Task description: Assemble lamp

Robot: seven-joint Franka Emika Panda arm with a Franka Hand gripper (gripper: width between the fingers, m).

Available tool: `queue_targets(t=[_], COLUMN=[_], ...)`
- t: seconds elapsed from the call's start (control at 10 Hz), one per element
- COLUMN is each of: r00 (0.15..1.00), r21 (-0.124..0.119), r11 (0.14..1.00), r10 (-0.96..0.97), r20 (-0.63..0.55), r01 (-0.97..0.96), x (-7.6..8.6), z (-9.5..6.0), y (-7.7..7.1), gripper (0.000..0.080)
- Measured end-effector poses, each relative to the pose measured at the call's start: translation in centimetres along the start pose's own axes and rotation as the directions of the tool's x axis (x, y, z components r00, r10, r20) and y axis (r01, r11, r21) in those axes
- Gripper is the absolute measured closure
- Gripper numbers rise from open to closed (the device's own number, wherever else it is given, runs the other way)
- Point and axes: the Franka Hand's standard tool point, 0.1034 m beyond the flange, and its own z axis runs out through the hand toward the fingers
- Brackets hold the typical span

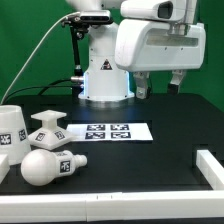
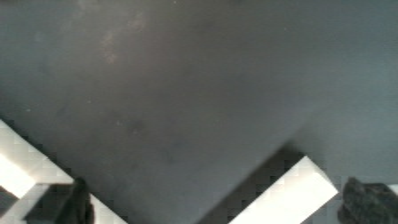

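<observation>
Nothing's joined yet. The lamp shade [image 1: 10,128], square base [image 1: 48,127] and bulb [image 1: 47,167] all sit loose at the exterior view's left, near the marker board [image 1: 112,132]. The gripper [image 1: 160,88] hangs spread wide and empty, well apart from them, so I'd say the whole assembly's left.

On the tabletop [image 1: 150,140] there were three loose lamp parts in total: one shade [image 1: 10,128], one base [image 1: 48,127] and one bulb [image 1: 45,166]. One marker board [image 1: 108,132] was also there; it had four tags. White rails were at the tabletop's edge. There was one arm [image 1: 150,40], with one hand [image 1: 160,90] and two fingers [image 1: 143,90]; the wrist view likewise showed two fingertips [image 2: 50,205]. One white pedestal [image 1: 105,85] had one triangle sticker [image 1: 101,64]
</observation>
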Motion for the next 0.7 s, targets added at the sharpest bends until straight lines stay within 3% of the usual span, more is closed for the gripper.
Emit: queue_targets(t=[0.7], r00=[1.000], r21=[0.002], r11=[1.000], r10=[0.005], r20=[0.001], r01=[-0.005], x=[0.00], z=[0.06], y=[-0.08], gripper=[0.0100])
